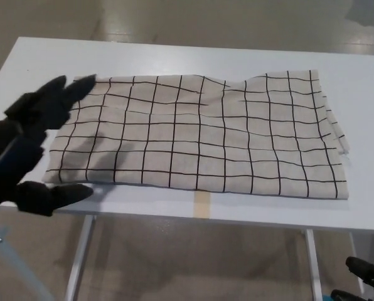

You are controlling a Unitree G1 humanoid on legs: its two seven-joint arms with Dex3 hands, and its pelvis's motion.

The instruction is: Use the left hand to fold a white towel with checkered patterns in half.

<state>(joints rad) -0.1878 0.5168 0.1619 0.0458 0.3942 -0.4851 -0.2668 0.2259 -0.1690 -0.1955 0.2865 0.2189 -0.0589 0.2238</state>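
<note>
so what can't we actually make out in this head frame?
- Black left robot hand: blurred; it covers the left edge of the white checkered towel, so contact is unclear.
- Right robot hand, bottom right: cut off by the frame.
- White table: right end cut off.
</note>
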